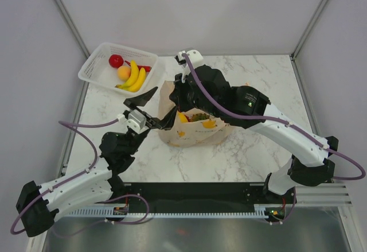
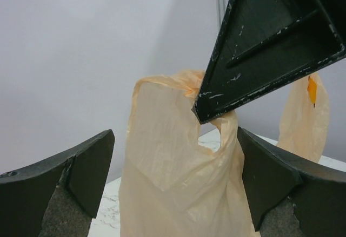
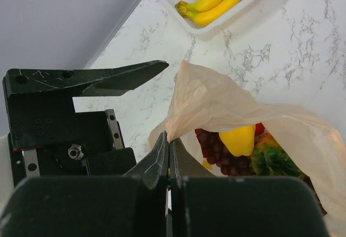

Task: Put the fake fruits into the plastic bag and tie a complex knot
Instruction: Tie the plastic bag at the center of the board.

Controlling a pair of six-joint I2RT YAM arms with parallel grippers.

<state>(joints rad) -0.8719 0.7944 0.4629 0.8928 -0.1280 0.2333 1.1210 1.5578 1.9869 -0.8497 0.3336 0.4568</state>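
The peach plastic bag (image 1: pixel 198 130) stands mid-table with its mouth up. Inside lie dark grapes (image 3: pixel 216 150), a yellow fruit (image 3: pixel 238 139) and green leaves (image 3: pixel 275 158). My right gripper (image 3: pixel 168 140) is shut on the top of a bag handle (image 3: pixel 208 99) and holds it up. My left gripper (image 2: pixel 175 177) is open, and that raised handle strip (image 2: pixel 162 140) hangs between its fingers. Bananas (image 1: pixel 135 77), a red apple (image 1: pixel 116 61), a peach (image 1: pixel 124 73) and a red chili (image 1: pixel 144 68) lie in the basket. No knot is in view.
The white lattice basket (image 1: pixel 97 62) sits at the table's back left corner, close to the left gripper's upper finger. The bag's second handle (image 2: pixel 305 121) stands up behind the right gripper's finger (image 2: pixel 265 42). Grey walls enclose the table.
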